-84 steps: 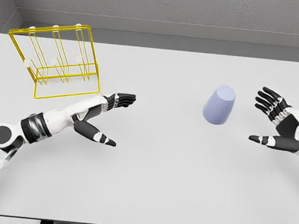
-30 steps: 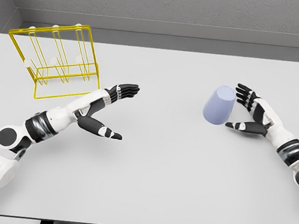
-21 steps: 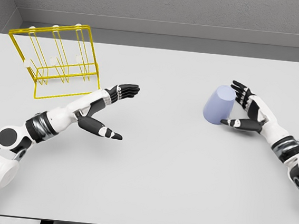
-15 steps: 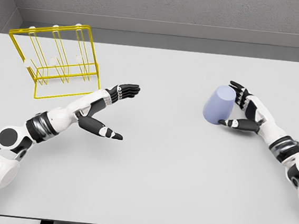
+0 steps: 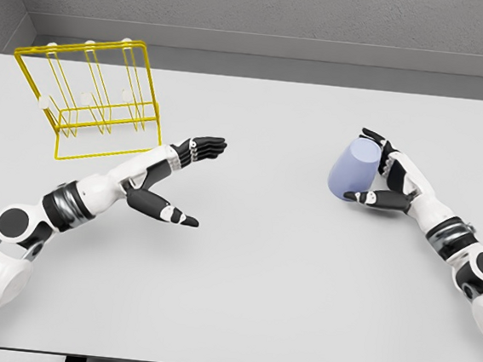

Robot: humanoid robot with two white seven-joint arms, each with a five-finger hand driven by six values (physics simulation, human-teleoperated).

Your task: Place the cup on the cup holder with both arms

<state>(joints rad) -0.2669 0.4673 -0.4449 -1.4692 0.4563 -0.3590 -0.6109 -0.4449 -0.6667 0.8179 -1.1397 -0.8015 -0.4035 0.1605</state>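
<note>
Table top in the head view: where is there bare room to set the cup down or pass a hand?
The table is bare between the left hand and the cup, along the near edge, and along the far edge right of the yellow cup holder. It is crowded only around the cup holder and where the right hand wraps the cup.

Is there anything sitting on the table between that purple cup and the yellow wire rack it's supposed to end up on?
Only the robot's own left hand, open, hovers roughly between the cup and the yellow rack. No loose object lies on the table between them.
</note>
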